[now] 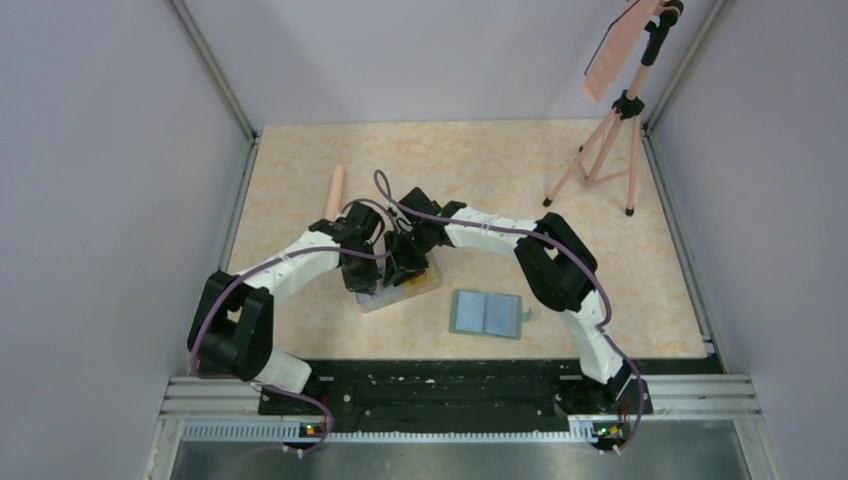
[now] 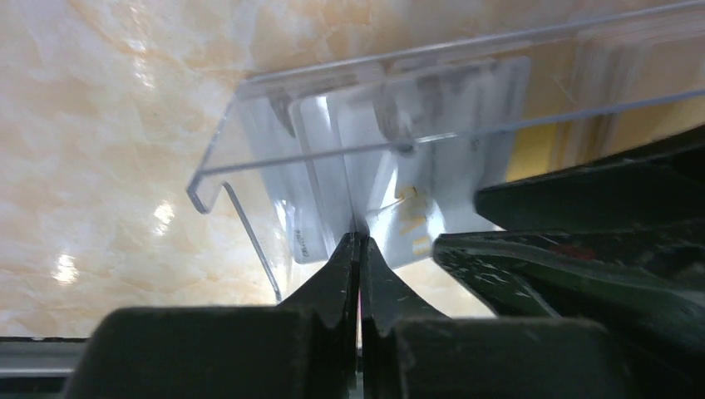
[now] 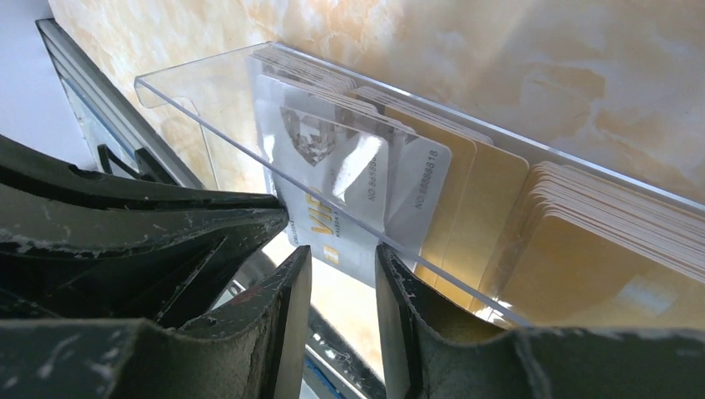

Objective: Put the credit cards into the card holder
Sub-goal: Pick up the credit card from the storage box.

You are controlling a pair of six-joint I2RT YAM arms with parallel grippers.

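Note:
A clear plastic box (image 1: 422,285) holds the credit cards: whitish ones (image 3: 349,183) at one end and several yellow-orange ones (image 3: 599,274) at the other. My left gripper (image 2: 359,241) is shut, its tips pinched on the lower edge of a whitish card (image 2: 407,220) that sticks out of the box (image 2: 218,170). My right gripper (image 3: 341,253) stands open right beside it, with one fingertip (image 3: 391,270) against the box's clear wall and the lower edge of a whitish card showing in the gap. The card holder (image 1: 487,313) lies open and flat to the right, pale blue pages up, apart from both grippers (image 1: 385,272).
A pink cylinder (image 1: 334,190) lies behind the left arm. A pink tripod (image 1: 608,150) stands at the back right. Grey walls close in the table on both sides. A metal rail (image 1: 460,395) runs along the near edge.

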